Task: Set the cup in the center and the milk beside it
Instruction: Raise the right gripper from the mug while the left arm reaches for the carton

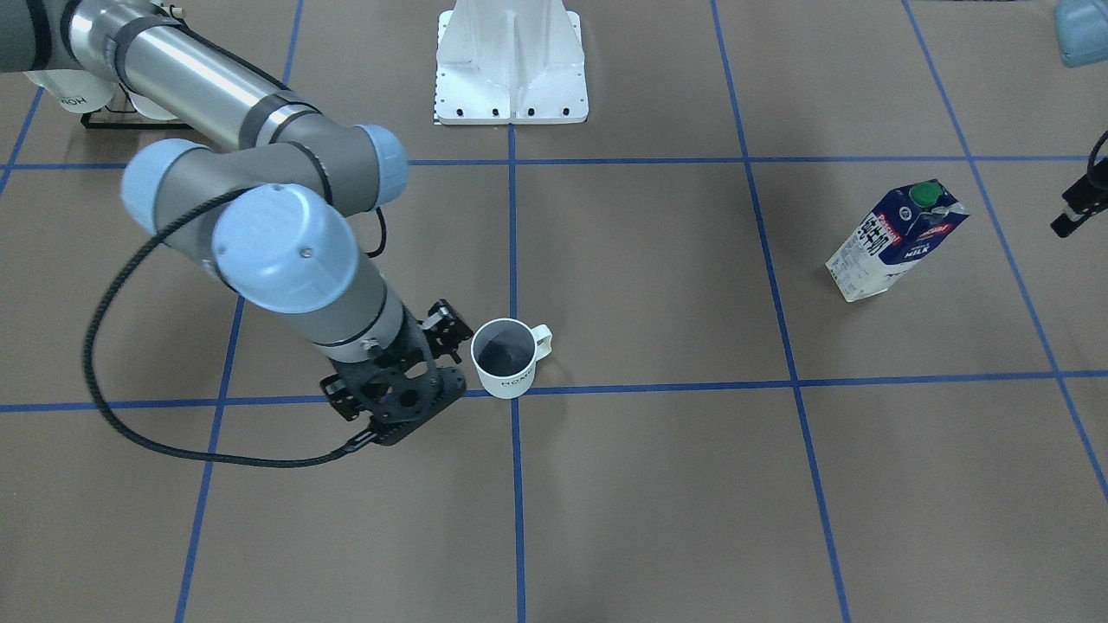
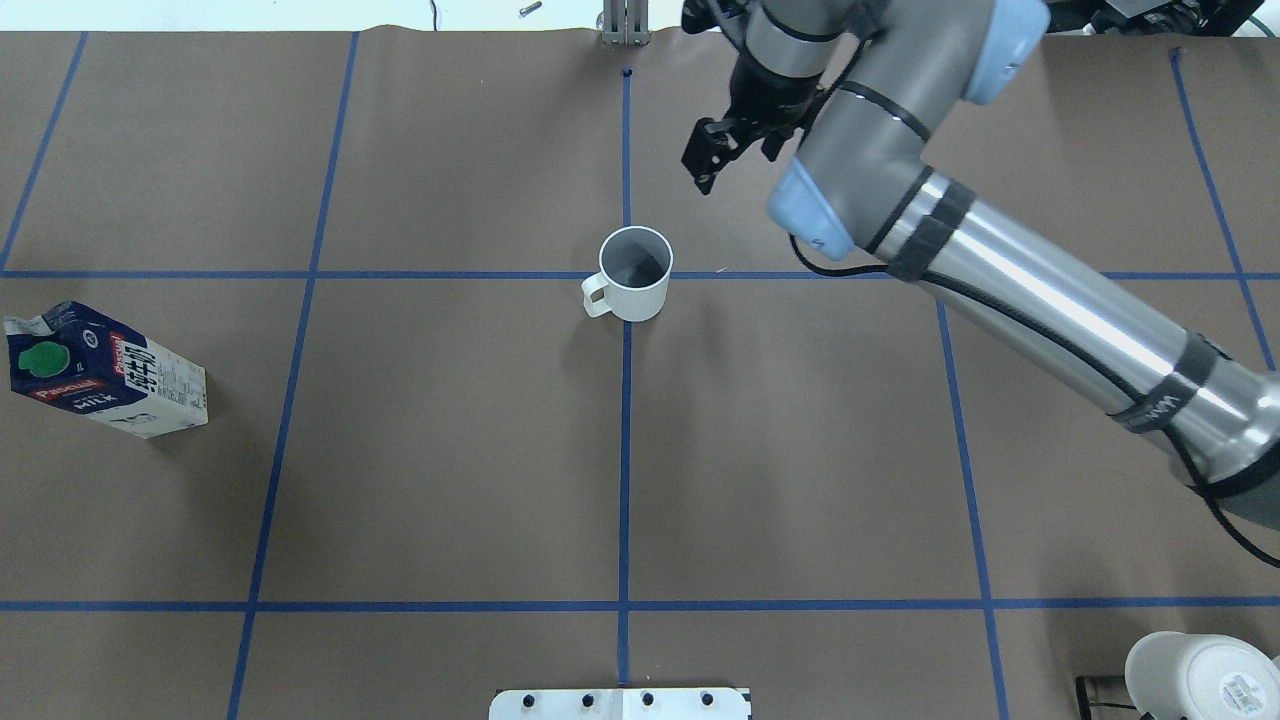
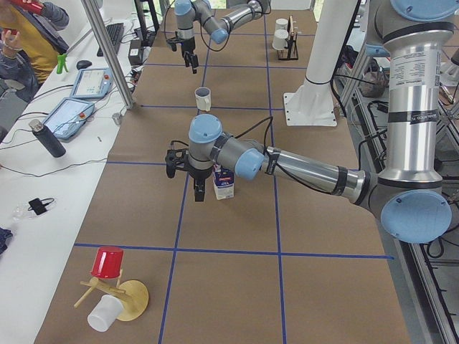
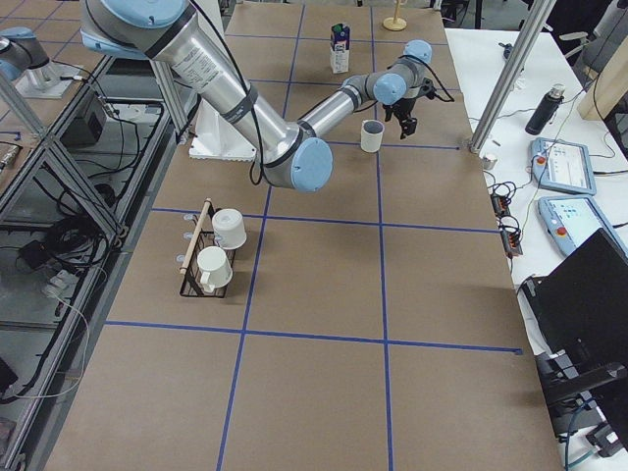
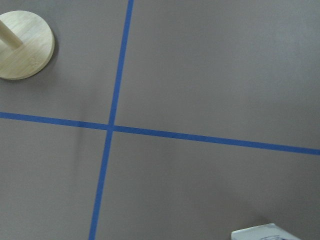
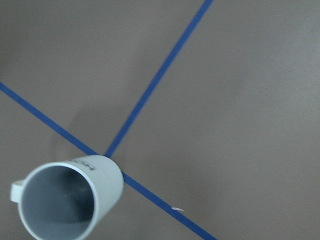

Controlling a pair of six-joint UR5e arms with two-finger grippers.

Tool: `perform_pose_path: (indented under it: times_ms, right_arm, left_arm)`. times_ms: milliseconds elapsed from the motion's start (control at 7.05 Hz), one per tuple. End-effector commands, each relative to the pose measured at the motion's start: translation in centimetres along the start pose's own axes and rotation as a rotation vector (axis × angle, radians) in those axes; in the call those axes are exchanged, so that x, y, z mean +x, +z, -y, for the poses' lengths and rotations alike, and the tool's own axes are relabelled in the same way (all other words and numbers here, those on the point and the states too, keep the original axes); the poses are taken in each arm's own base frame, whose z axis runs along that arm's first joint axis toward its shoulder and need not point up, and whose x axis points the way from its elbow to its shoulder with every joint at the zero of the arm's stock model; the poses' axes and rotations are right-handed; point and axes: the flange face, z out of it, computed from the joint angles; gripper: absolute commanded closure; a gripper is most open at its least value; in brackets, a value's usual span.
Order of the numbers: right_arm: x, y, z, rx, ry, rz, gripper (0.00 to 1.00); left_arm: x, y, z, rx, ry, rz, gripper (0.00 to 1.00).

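Observation:
The cup (image 2: 635, 272) stands upright on the crossing of the blue tape lines at the table's middle, handle toward the overhead view's left; it also shows in the front view (image 1: 506, 356) and the right wrist view (image 6: 70, 197). My right gripper (image 2: 712, 160) hangs a little beyond the cup, apart from it, open and empty (image 1: 433, 346). The milk (image 2: 100, 372) stands upright far to the left (image 1: 896, 240). My left gripper (image 1: 1078, 208) hovers close to the carton (image 3: 224, 183); the gripper is open.
A rack with white mugs (image 2: 1195, 675) sits at the near right corner. A wooden stand (image 3: 107, 287) with a red cup and a white cup stands at the left end; its base shows in the left wrist view (image 5: 22, 45). The white robot base (image 1: 511, 65) is at the table's middle edge.

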Motion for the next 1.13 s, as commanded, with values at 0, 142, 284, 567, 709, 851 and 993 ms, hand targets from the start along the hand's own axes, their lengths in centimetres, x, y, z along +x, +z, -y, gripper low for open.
perform_pose_path:
  times_ms: [0,142,284,567,709,851,993]
  right_arm:
    - [6.3,-1.4,-5.8,0.013,0.041,-0.018,0.00]
    - [6.9,-1.5,-6.9,0.018,0.043,-0.026,0.00]
    - [8.1,-1.2,-7.9,0.011,0.056,-0.034,0.00]
    - [8.7,-1.0,-8.9,0.009,0.063,-0.041,0.00]
    - [9.0,-0.9,-9.2,0.011,0.064,-0.053,0.00]
    - [9.2,-1.0,-9.3,0.013,0.065,-0.057,0.00]
    - [9.4,-0.9,-9.4,0.016,0.068,-0.069,0.00]
  left_arm:
    - [9.4,0.8,-4.0,-0.063,-0.120,-0.023,0.02]
    - [8.6,0.9,-5.2,-0.076,-0.129,-0.012,0.02]
    - [9.3,1.9,-5.9,-0.101,-0.111,-0.007,0.02]
    - [8.0,3.6,-7.5,-0.115,-0.095,0.042,0.02]
    - [7.9,3.9,-7.4,-0.115,-0.096,0.048,0.02]
    - [8.1,4.1,-7.3,-0.115,-0.098,0.049,0.02]
    - [9.2,3.8,-6.7,-0.109,-0.091,0.036,0.02]
